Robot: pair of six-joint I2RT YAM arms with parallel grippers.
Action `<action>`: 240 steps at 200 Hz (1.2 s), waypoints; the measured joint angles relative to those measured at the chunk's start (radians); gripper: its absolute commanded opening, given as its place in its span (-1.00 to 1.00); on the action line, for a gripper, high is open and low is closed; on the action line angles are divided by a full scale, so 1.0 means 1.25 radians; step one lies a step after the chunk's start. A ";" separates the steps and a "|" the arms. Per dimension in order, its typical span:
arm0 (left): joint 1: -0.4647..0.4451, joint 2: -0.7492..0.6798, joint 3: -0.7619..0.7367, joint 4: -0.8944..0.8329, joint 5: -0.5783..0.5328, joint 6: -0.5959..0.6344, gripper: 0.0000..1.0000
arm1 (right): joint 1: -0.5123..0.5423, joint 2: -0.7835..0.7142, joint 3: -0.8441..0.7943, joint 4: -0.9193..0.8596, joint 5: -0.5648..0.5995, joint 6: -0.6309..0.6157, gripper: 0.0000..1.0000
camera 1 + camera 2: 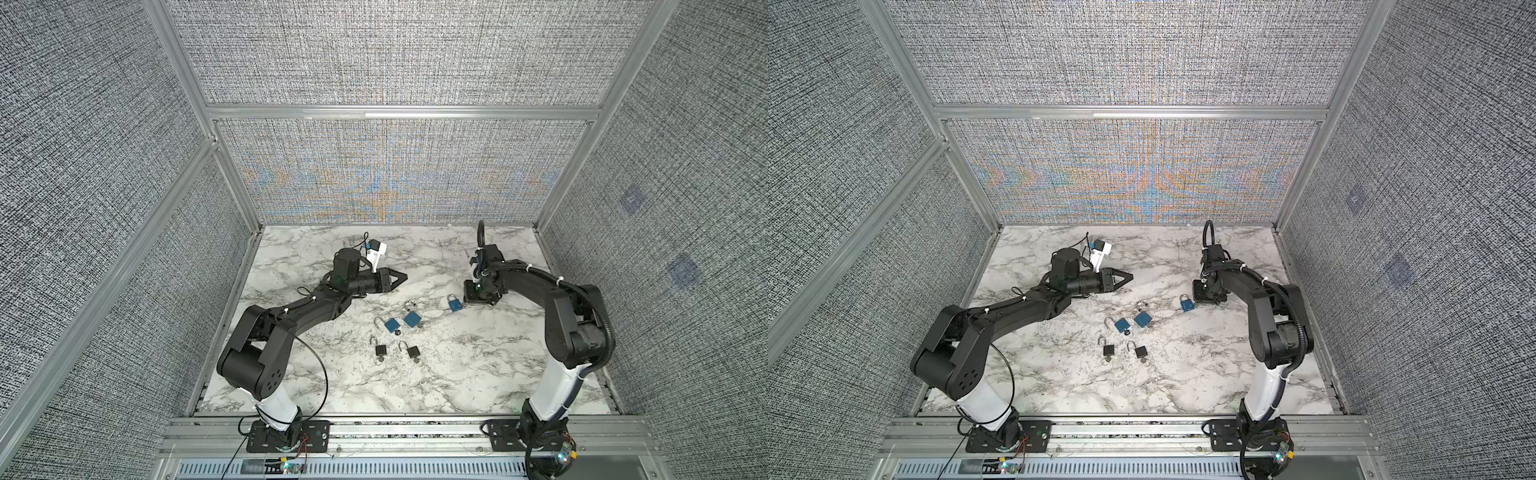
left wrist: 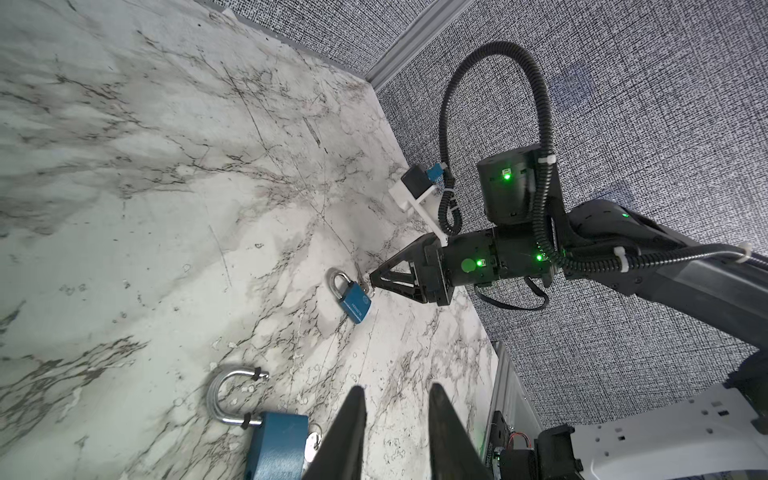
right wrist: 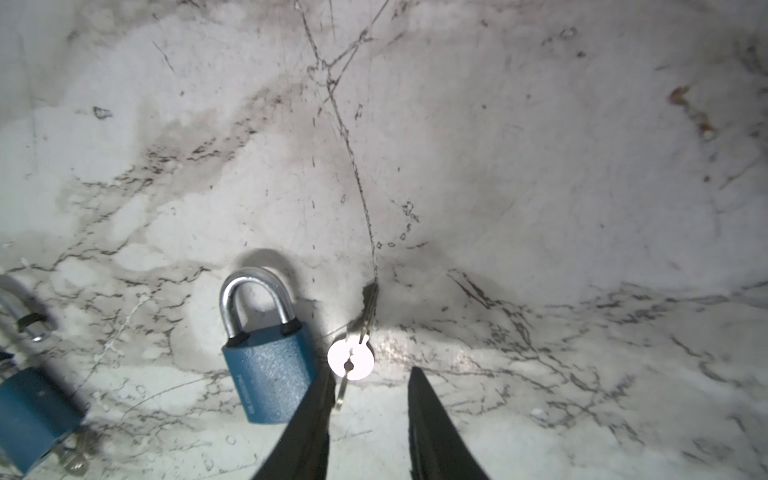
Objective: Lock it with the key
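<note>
A shut blue padlock (image 3: pixel 266 365) lies flat on the marble table (image 3: pixel 498 166), and both top views show it (image 1: pixel 454 303) (image 1: pixel 1187 305). Its key (image 3: pixel 351 359), with a round pale head, lies loose on the marble beside the lock body. My right gripper (image 3: pixel 372 374) points down just short of the key. It is open, with nothing between its fingers, and one finger (image 3: pixel 320 407) is close to the key ring. My left gripper (image 2: pixel 397 388) hovers open and empty above the table, behind the open locks (image 1: pixel 401 276).
Two more blue padlocks (image 1: pixel 390 325) (image 1: pixel 412 319) and two black padlocks (image 1: pixel 380 350) (image 1: pixel 413 352) lie mid-table with shackles open and keys at their bases. The nearer open blue one (image 2: pixel 274 440) lies beside my left fingers. Fabric walls enclose the table.
</note>
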 measured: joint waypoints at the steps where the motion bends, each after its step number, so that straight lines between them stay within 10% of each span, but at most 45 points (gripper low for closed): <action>1: 0.000 0.000 0.000 0.000 0.000 0.000 -0.42 | 0.001 0.000 0.000 -0.001 0.002 0.000 -0.34; 110: 0.000 -0.001 -0.003 0.001 0.000 -0.005 -0.42 | 0.058 -0.023 0.016 -0.064 0.132 -0.023 -0.35; 240: 0.027 -0.051 -0.039 -0.033 -0.019 0.011 -0.44 | 0.128 -0.186 -0.104 0.031 -0.068 -0.021 -0.32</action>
